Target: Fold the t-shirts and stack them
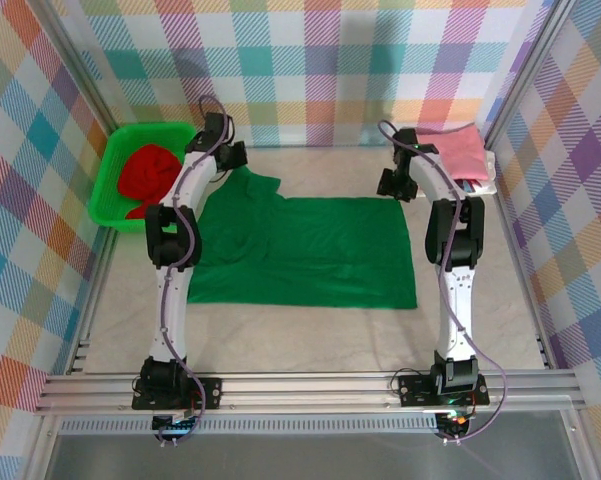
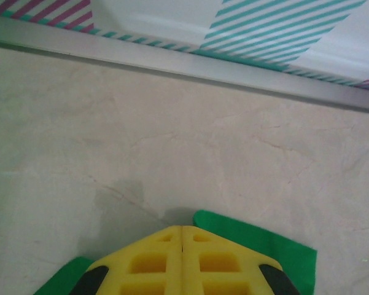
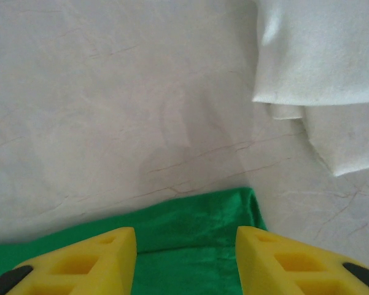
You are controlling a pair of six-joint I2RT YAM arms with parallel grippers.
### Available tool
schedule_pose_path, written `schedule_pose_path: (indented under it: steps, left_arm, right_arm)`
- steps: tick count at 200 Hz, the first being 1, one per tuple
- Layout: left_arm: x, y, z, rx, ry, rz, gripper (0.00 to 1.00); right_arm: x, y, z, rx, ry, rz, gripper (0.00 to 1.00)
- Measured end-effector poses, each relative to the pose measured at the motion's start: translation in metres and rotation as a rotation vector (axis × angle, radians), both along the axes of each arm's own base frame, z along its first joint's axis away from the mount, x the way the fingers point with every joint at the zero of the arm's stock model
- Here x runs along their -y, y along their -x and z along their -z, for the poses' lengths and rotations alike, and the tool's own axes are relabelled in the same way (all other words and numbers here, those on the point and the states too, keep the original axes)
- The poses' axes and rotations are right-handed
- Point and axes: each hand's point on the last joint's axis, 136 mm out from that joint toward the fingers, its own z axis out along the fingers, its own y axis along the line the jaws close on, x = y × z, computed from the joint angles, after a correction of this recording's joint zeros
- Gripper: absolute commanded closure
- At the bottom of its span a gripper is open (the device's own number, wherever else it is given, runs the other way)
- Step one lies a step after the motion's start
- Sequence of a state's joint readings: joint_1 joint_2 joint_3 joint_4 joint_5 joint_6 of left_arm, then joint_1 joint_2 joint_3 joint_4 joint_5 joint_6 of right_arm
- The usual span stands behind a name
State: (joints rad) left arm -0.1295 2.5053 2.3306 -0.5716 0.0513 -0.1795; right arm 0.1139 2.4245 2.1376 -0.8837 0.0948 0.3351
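bright, even light; soft shadows, wrist views slightly blurred.

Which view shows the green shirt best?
Top external: the whole green shirt is spread between the arms, its back left part held up off the table by the left gripper. The left wrist view catches a small piece at its bottom edge; the right wrist view shows one corner.

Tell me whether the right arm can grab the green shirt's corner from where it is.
Probably yes: the right gripper hangs open right over a corner of the green shirt, with nothing between them.
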Motion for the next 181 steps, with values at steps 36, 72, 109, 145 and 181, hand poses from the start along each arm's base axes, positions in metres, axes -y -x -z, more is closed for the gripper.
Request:
schedule_pose_path:
  steps: [36,72,109,145,181]
  left_arm:
    - [-0.001,0.006,-0.011,0.01,-0.013,0.015,1.0]
    - [-0.002,0.018,-0.031,0.044,-0.019,0.025,1.0]
    - [-0.009,0.036,-0.045,0.069,-0.054,0.031,1.0]
    - [-0.017,0.05,-0.048,0.081,-0.105,0.032,1.0]
    - [-0.023,0.044,-0.057,0.115,-0.127,0.032,1.0]
  right_arm:
    - [0.007,0.0,0.004,-0.019,0.027,0.023,0.49]
    - [0.007,-0.009,0.016,-0.029,0.03,0.03,0.61]
    - [0.005,-0.015,0.015,-0.022,0.017,0.043,0.93]
    - [0.005,-0.015,0.014,-0.004,0.017,0.045,1.0]
    - [0.006,-0.011,0.007,0.04,0.013,0.045,1.0]
